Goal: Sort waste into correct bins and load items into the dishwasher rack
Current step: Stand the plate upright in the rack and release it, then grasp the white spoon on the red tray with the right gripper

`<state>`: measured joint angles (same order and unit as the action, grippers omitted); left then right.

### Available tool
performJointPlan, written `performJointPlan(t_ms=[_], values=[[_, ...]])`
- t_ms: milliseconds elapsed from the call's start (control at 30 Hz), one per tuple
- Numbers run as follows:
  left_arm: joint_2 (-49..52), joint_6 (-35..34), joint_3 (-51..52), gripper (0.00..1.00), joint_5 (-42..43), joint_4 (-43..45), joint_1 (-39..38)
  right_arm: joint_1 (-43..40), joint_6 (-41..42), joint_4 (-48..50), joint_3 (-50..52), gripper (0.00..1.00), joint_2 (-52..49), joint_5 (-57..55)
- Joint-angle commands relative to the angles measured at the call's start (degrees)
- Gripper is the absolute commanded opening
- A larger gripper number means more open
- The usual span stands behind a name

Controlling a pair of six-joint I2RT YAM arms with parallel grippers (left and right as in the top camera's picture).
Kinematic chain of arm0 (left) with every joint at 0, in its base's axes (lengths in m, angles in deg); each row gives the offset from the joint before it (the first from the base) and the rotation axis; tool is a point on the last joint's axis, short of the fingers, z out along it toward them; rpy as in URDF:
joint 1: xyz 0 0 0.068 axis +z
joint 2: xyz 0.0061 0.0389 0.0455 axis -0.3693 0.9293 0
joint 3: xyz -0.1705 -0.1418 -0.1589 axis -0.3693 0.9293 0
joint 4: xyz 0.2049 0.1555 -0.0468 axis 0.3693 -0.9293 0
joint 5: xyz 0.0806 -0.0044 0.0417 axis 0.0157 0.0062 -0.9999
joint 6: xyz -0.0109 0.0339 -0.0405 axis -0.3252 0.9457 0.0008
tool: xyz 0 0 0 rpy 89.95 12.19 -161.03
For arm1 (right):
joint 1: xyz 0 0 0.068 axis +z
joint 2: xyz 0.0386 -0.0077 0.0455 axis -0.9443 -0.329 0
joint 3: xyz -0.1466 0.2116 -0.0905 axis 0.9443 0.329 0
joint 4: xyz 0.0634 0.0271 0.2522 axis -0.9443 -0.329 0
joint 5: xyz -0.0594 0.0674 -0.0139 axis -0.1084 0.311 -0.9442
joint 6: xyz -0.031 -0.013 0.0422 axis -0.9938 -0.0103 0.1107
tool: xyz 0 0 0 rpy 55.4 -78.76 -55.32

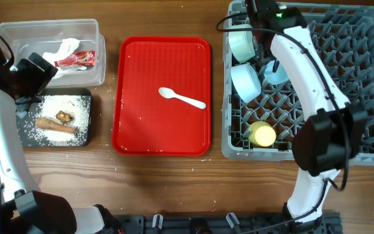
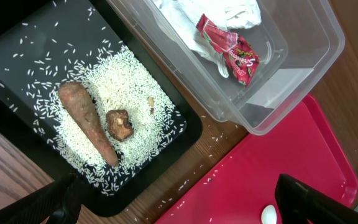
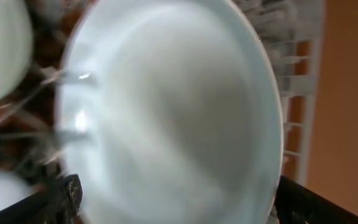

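Right hand (image 1: 257, 16) reaches into the rack (image 1: 369, 78), bowls (image 1: 245, 81) and cup (image 1: 262, 134) already loaded; the spoon (image 1: 182, 97) waits on the red tray (image 1: 141, 130). Left hand (image 2: 176, 193), fingers (image 2: 55, 202) spread and empty, hangs by the black tray (image 2: 11, 50) of rice (image 2: 129, 74); napkin (image 2: 229, 9) and wrapper (image 2: 232, 53) lie in the tub (image 2: 309, 50). Right fingers (image 3: 61, 199) stand apart, plate (image 3: 173, 106) just before them in the rack.

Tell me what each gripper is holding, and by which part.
Left gripper holds nothing. Right gripper stands open, the blurred plate just ahead of it; no grip on it shows.
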<state>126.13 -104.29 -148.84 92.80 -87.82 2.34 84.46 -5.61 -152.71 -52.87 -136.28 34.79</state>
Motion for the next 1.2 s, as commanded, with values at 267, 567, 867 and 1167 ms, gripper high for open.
performJointPlan(t_ms=[267, 567, 867, 1167], values=[[-0.5, 1.31, -0.96, 1.0, 0.46, 0.0, 0.22, 0.22, -7.37, 11.82, -3.56, 0.93, 18.56, 58.34], [-0.5, 1.31, -0.96, 1.0, 0.46, 0.0, 0.22, 11.56, -17.55, 7.87, -1.51, 0.86, 3.08, 58.55], [-0.5, 1.31, -0.96, 1.0, 0.46, 0.0, 0.22, 16.87, -25.79, 7.37, -1.46, 0.68, -12.83, 58.29], [-0.5, 1.31, -0.96, 1.0, 0.46, 0.0, 0.22, 16.79, -27.36, 11.8, -1.46, 0.67, -19.54, 58.36]])
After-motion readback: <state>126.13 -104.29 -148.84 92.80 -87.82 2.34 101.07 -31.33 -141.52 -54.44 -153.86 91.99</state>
